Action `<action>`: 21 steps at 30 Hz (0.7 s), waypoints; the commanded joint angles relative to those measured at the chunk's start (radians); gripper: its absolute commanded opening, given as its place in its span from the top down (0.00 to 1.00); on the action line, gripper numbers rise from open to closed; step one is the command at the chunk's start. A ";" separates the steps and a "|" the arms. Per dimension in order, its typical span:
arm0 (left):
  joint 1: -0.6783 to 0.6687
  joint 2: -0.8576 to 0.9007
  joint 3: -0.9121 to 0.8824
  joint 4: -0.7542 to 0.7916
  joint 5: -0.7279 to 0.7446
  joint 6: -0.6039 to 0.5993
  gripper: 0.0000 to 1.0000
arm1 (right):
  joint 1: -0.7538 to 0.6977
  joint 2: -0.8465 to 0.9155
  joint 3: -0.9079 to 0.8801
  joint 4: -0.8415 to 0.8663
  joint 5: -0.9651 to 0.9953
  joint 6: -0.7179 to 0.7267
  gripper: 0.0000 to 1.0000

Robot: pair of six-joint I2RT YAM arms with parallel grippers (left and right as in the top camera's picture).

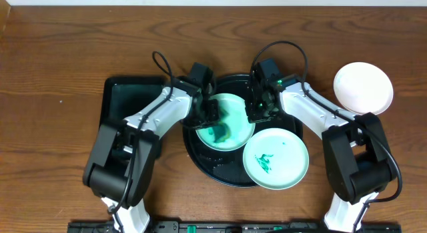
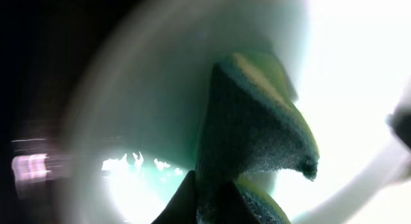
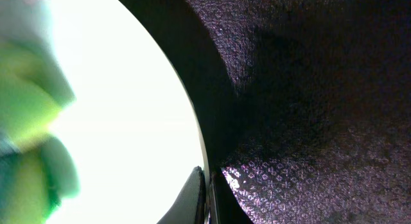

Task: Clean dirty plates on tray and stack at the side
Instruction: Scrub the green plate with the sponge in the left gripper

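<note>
Mint plate (image 1: 230, 113) lies inside the round tray (image 1: 212, 167), a bit toward 11 o'clock of the tray's centre, w/ a green smear at its own 7 o'clock. L gripper (image 1: 212, 116) is over that plate, jaws pinched on a sponge (image 2: 257, 134) (green one side, dark scouring side the other) pressed to the plate's face. R gripper (image 1: 255, 113) sits at the plate's 3 o'clock edge, jaws closed on the rim w/ the tray's textured black floor just beside. Second mint plate (image 1: 275, 159) overlaps the tray's rim at 4 o'clock, small green mark near its centre. White plate (image 1: 363, 88) rests on the table (image 1: 67, 46) at 2 o'clock, well apart. Rectangular tray (image 1: 130, 103) is at 9 o'clock.
</note>
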 commanded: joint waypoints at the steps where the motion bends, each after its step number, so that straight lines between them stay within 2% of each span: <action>1: 0.031 0.050 -0.036 -0.038 -0.462 0.040 0.93 | 0.009 0.001 -0.007 -0.005 -0.001 0.005 0.99; 6: 0.030 0.050 -0.036 -0.011 -0.651 0.040 0.93 | 0.009 0.001 -0.007 -0.010 -0.001 0.003 0.99; 9: 0.029 0.050 -0.036 0.042 -0.672 0.074 0.93 | 0.009 0.001 -0.007 -0.013 -0.001 0.001 0.99; 12: 0.017 0.050 -0.029 0.082 -0.531 0.150 0.93 | 0.009 0.001 -0.007 -0.013 -0.001 0.000 0.99; 14: 0.001 0.050 -0.023 0.100 -0.360 0.193 0.93 | 0.009 0.001 -0.007 -0.013 -0.001 0.000 0.99; 18: -0.050 0.050 -0.023 0.109 -0.150 0.193 0.93 | 0.009 0.001 -0.007 -0.017 -0.001 0.001 0.99; 21: -0.106 0.050 -0.023 0.110 -0.068 0.194 0.93 | 0.009 0.001 -0.007 -0.026 -0.001 0.001 0.99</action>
